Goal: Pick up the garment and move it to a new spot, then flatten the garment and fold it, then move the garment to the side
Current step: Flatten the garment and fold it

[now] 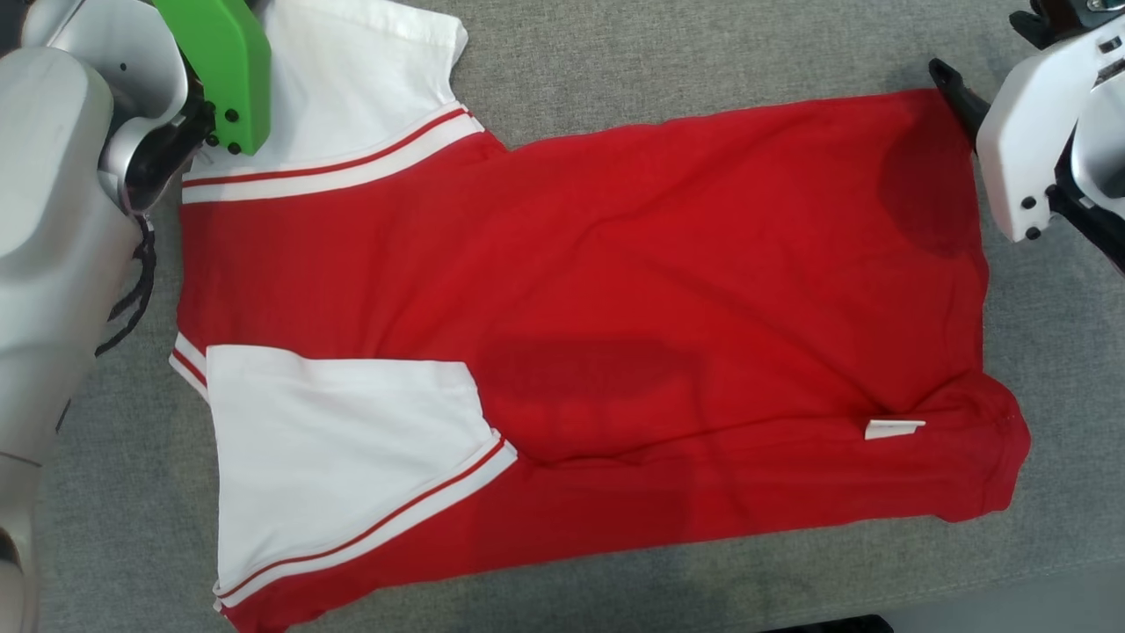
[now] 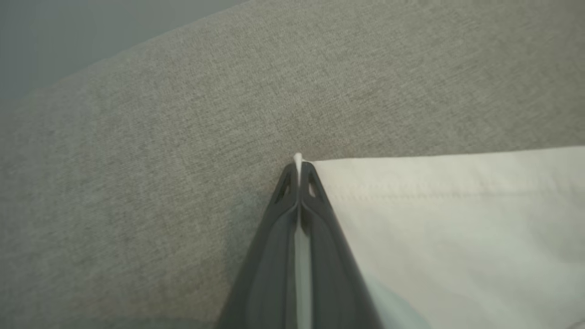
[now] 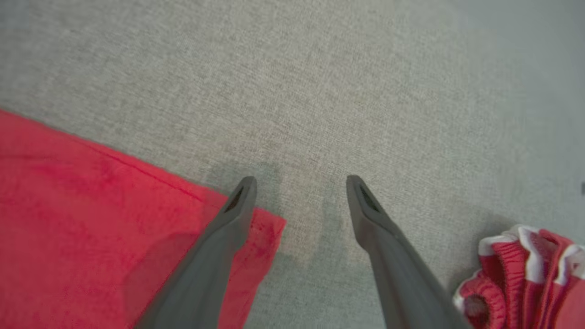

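The garment [image 1: 598, 290] is a red shirt with white sleeves, lying with its near side and near sleeve folded in over the body, on the grey cloth surface in the head view. My left gripper [image 2: 299, 170] is shut on the garment at the corner of the far white sleeve [image 2: 448, 219], and a sliver of white cloth shows between its tips. In the head view the left arm's green cover [image 1: 224, 70] hides those fingers. My right gripper [image 3: 299, 188] is open at the garment's far right corner [image 3: 260, 233]. One of its fingers [image 3: 235, 205] lies over that red corner and the other is over bare grey cloth.
A bunched red-and-white piece of clothing [image 3: 525, 274] lies close to the right gripper in the right wrist view. The grey cloth surface [image 1: 703, 53] extends beyond the garment on all sides. Its near edge [image 1: 967, 598] runs along the bottom right.
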Motion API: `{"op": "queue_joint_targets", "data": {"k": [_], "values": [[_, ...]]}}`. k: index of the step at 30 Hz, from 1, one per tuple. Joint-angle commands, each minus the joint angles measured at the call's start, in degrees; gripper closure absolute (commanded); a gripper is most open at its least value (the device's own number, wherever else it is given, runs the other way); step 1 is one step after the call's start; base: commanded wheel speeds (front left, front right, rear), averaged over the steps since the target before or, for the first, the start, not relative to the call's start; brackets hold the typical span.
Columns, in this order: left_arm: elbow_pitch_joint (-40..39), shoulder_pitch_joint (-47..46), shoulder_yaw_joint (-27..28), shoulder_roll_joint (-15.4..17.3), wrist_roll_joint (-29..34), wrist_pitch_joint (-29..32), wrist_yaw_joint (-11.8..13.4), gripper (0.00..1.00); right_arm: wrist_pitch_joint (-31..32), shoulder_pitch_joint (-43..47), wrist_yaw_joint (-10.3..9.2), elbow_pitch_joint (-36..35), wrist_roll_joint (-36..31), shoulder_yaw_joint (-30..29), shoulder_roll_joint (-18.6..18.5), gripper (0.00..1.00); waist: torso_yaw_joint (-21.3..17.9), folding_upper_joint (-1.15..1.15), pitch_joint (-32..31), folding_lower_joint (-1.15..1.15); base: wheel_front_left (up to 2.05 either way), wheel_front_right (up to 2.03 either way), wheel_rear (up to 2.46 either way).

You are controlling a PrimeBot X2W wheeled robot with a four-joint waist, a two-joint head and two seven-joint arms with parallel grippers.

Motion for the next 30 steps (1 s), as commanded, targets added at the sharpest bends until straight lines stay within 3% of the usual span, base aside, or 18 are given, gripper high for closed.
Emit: {"op": "queue_joint_targets", "data": {"k": [1, 11, 23, 30], "values": [[0.12, 0.29, -0.59, 0.86, -1.11, 1.03, 0.17, 1.0, 1.57, 0.41, -0.09, 0.28, 0.12, -1.03, 1.09, 0.0, 0.32, 0.0, 0.31, 0.0, 0.0, 0.0, 0.0], [-3.89, 0.31, -1.0, 3.16, -4.62, 1.93, 0.17, 1.0, 6.97, 7.69, -0.08, -2.59, -4.82, -7.12, 7.44, 0.0, 0.79, 0.0, 1.06, 0.0, 0.0, 0.0, 0.0], [-4.42, 1.21, -1.37, 3.7, -5.08, 1.65, 0.22, 1.0, -8.28, 18.6, -0.06, -9.53, -16.32, -17.21, 20.11, 0.0, 0.67, 0.0, 0.76, 0.0, 0.0, 0.0, 0.0], [-4.46, 1.42, -1.13, 4.55, -5.38, 1.94, 0.46, 1.0, -8.93, 16.42, -0.07, -9.82, -19.84, -19.79, 23.01, 0.0, 0.25, 0.0, 0.5, 0.0, 0.0, 0.0, 0.0]]}}
